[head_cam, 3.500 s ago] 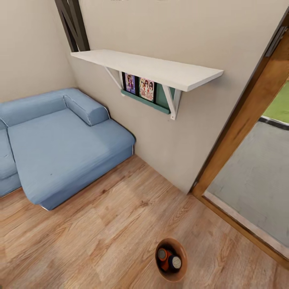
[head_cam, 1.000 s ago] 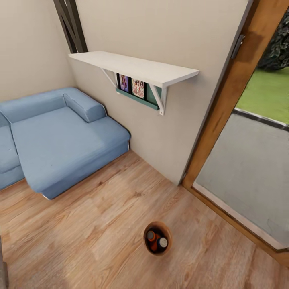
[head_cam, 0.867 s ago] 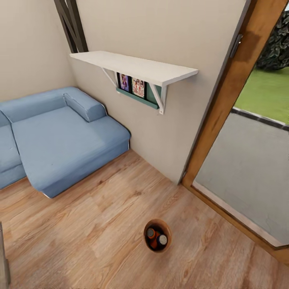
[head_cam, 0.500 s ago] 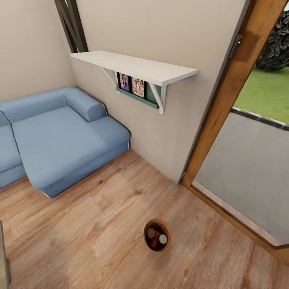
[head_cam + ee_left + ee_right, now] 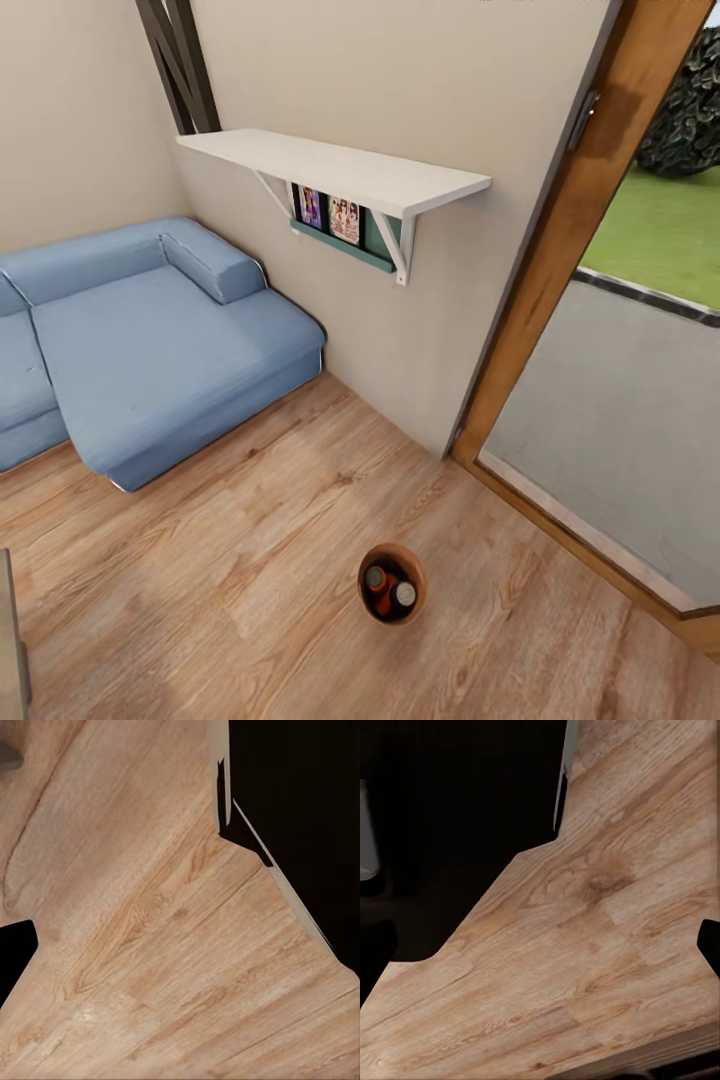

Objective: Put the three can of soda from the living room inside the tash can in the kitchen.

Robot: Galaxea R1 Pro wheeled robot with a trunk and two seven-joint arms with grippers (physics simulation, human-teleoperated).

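The small round bin with an orange-brown inside [image 5: 392,584] stands on the light wood-plank floor [image 5: 250,560], in the open between the blue fabric sofa [image 5: 140,340] and the wood-framed glass door [image 5: 560,300], well apart from both. Seen from above in the head view, its outer wall is almost wholly hidden, so only the rim and the inside can be made out. Two silvery-topped soda cans show inside it: an orange can [image 5: 376,579] and, touching it, a dark can [image 5: 403,595] whose body colour is hard to tell in the shadow. Whether a third can lies beneath them cannot be told.

The sofa is cut off at the picture's left edge. A white wall shelf on brackets [image 5: 340,172] hangs above its end, with a teal rack of picture books [image 5: 340,225] under it; the covers are too small to read.

Both wrist views show the plank floor and black shapes at the edges that are too cropped to identify. Whether either gripper's fingers are spread or pressed together cannot be told, nor how the bin lies relative to them.
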